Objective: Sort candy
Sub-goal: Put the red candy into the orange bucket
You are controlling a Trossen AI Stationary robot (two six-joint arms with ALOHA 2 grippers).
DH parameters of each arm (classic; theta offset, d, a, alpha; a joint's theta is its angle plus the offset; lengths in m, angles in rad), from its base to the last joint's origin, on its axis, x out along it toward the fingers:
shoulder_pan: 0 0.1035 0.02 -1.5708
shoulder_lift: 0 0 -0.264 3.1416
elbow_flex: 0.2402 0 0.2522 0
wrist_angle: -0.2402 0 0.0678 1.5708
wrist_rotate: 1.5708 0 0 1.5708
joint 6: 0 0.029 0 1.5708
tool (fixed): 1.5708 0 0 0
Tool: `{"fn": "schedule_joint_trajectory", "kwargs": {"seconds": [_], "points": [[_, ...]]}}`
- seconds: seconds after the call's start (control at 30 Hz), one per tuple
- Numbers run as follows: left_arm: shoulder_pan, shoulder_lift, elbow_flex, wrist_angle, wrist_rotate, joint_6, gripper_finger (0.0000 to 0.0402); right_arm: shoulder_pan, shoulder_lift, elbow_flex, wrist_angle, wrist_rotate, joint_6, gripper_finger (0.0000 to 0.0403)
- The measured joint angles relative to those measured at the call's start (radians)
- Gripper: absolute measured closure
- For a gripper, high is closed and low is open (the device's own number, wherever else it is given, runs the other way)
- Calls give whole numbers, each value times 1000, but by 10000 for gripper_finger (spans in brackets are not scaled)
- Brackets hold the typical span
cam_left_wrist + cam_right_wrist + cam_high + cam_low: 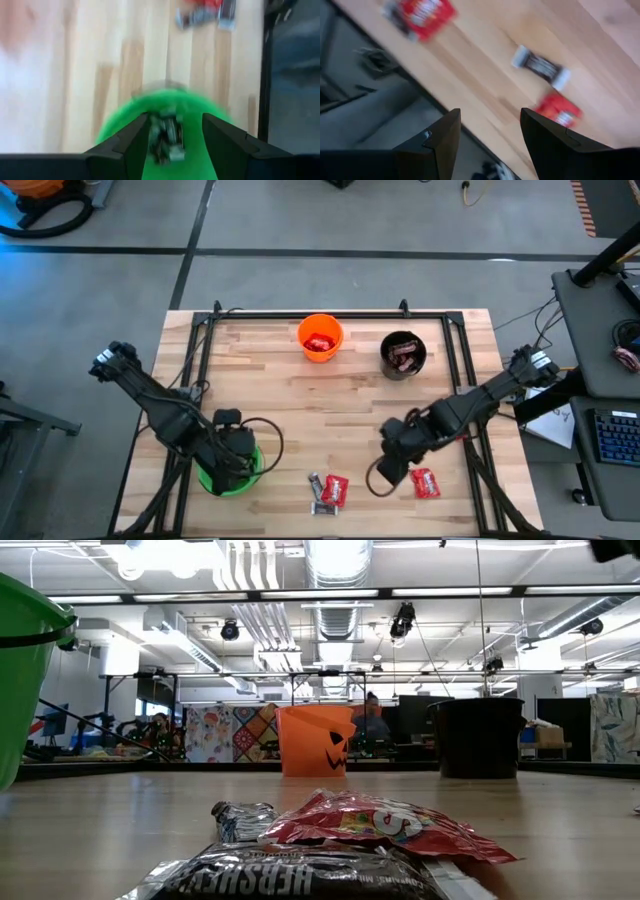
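Observation:
My left gripper (232,463) hangs open over the green cup (232,472) near the table's near-left corner. In the left wrist view a dark, silver-ended candy piece (166,136) shows in the gap between my left gripper's (172,132) fingers, apart from both, against the green cup (165,107). My right gripper (392,463) is open and empty above the near edge, with its fingers (487,132) over bare wood. On the table lie a red packet (335,489) with two dark bars (322,507) beside it, and another red packet (425,482). The low view shows a dark bar (300,875) and a red packet (385,825) up close.
An orange cup (320,338) holding red candy and a black cup (403,355) holding brown bars stand near the far edge. A black frame rail (330,313) runs round the table. The table's middle is bare wood (320,410). A desk with a keyboard (610,435) stands to the right.

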Motion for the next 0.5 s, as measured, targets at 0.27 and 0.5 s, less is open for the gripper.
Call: {"fn": "schedule_joint_trajectory", "kwargs": {"seconds": [0.27, 0.5], "points": [[10, -20, 178, 63, -319, 223, 245, 113, -1, -123, -29, -18, 172, 204], [64, -109, 185, 379, -389, 506, 263, 201, -2, -275, 109, -49, 326, 204]]}}
